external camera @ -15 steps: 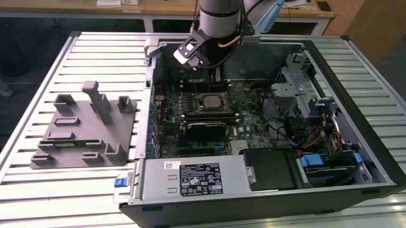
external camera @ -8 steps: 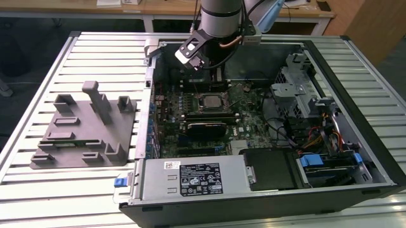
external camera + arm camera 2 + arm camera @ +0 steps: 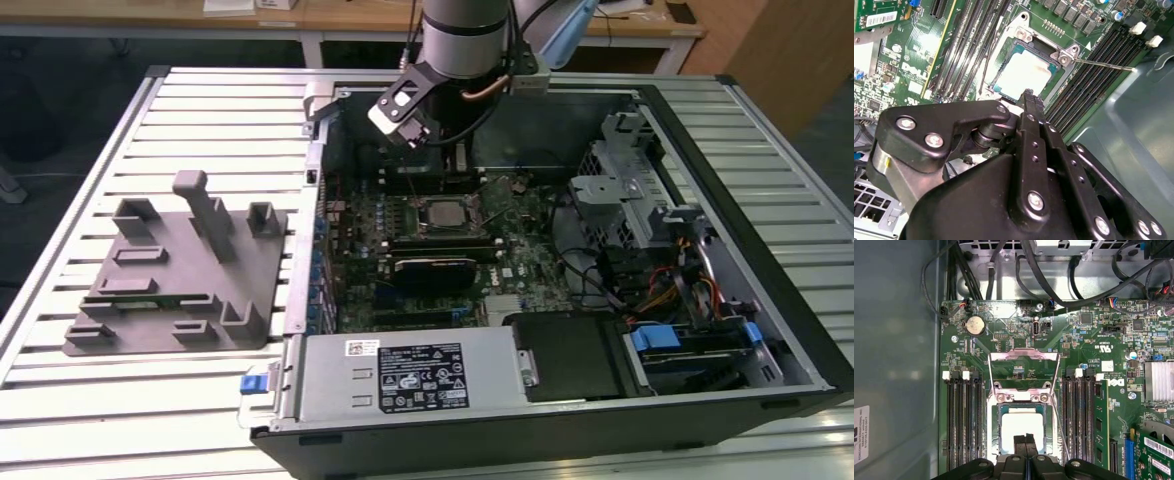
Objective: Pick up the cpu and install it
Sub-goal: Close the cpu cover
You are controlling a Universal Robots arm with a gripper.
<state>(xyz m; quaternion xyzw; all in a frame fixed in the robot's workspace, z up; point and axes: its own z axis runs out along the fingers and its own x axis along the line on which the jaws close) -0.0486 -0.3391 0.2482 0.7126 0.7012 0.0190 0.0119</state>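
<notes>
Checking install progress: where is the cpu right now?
In the first wrist view the cpu lies in the open motherboard socket, between the memory slots, close to the gripper.

Hidden beneath the closed fingertips of the black metal gripper (image 3: 1025,439) in the first wrist view: one edge of the flat silver-grey square cpu (image 3: 1021,421). Top plate washed white by glare in both wrist views, markings unreadable. Cut off by the exterior view's upper edge: the grey cylindrical robot arm (image 3: 465,35).
</notes>
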